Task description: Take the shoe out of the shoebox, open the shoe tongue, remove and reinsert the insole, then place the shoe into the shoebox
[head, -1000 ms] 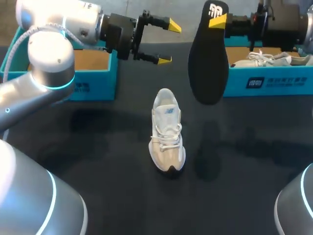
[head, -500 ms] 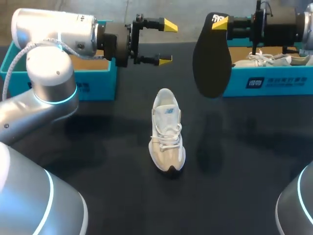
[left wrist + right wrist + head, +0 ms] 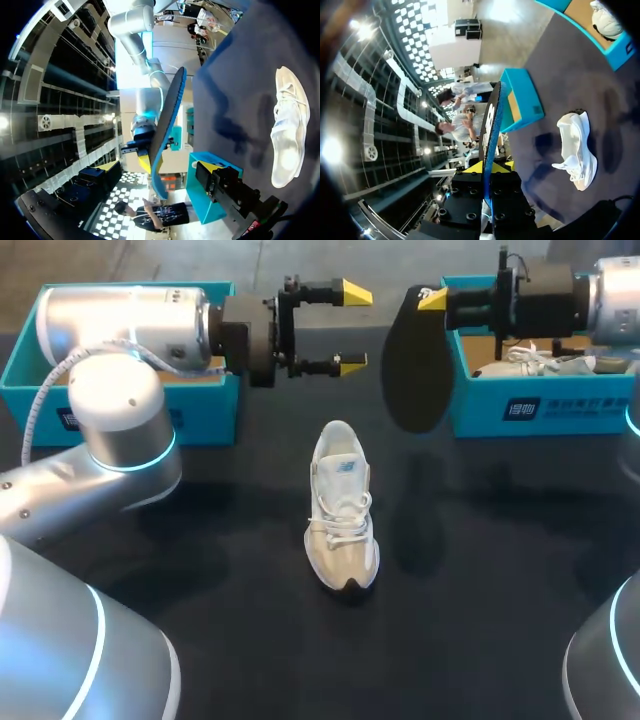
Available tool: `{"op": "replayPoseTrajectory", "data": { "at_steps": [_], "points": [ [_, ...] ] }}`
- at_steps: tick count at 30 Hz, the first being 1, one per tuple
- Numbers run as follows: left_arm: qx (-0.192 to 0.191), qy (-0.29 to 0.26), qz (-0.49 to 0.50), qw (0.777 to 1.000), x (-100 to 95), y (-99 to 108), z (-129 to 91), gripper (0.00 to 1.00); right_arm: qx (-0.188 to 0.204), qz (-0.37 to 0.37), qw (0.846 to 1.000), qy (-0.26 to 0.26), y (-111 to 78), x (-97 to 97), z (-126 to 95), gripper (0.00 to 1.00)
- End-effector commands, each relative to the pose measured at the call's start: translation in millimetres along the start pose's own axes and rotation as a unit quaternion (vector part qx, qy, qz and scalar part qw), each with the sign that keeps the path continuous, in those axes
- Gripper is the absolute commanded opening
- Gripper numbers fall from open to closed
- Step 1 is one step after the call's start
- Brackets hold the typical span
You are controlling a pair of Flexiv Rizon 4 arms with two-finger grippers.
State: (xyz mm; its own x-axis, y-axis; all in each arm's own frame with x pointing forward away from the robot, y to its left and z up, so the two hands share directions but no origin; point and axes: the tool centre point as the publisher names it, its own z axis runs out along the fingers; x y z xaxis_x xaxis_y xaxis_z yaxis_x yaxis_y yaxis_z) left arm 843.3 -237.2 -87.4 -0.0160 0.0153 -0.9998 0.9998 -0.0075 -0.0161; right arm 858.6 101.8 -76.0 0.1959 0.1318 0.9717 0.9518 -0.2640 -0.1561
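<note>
Black insole [image 3: 415, 365] over one right gripper [image 3: 430, 302] fingertip

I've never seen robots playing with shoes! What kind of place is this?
Probably a robot testing lab. On a black table there's a white sneaker and teal shoeboxes, and a robot's right hand holds a black insole in the air.

Matte black tabletop [image 3: 480, 620] underneath, with soft shadows lying across it. At its far left corner, an open-topped teal cardboard box [image 3: 205, 405], brown inside, with a small printed label on the front wall. At the far right corner, lying inside the shoebox [image 3: 580, 405], a spare pale sneaker [image 3: 530, 362] with white laces, only partly in sight above the teal wall; exact pose hard to tell.
</note>
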Motion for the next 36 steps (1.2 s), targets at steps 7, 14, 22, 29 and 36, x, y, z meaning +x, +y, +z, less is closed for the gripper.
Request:
{"op": "replayPoseTrajectory", "data": {
  "at_steps": [7,14,22,29,36],
  "points": [
    [0.011,0.000,0.008,1.000,6.4,-3,15,1.00,0.019,0.023,1.000,0.000,17.2,-10.4,21,0.00],
    [0.011,-0.006,0.008,1.000,8.6,-1,22,1.00,0.025,0.028,0.999,0.002,20.4,-9.3,31,0.00],
    [0.012,-0.004,0.012,1.000,11.9,0,25,0.75,0.028,0.030,0.999,0.009,20.2,-9.5,36,0.00],
    [0.011,-0.002,0.014,1.000,14.6,2,27,0.41,0.033,0.030,0.999,0.016,17.2,-10.0,42,0.00],
    [0.014,0.002,0.016,1.000,16.9,1,30,0.16,0.032,0.032,0.999,0.020,16.1,-10.7,43,0.00]
  ]
}}
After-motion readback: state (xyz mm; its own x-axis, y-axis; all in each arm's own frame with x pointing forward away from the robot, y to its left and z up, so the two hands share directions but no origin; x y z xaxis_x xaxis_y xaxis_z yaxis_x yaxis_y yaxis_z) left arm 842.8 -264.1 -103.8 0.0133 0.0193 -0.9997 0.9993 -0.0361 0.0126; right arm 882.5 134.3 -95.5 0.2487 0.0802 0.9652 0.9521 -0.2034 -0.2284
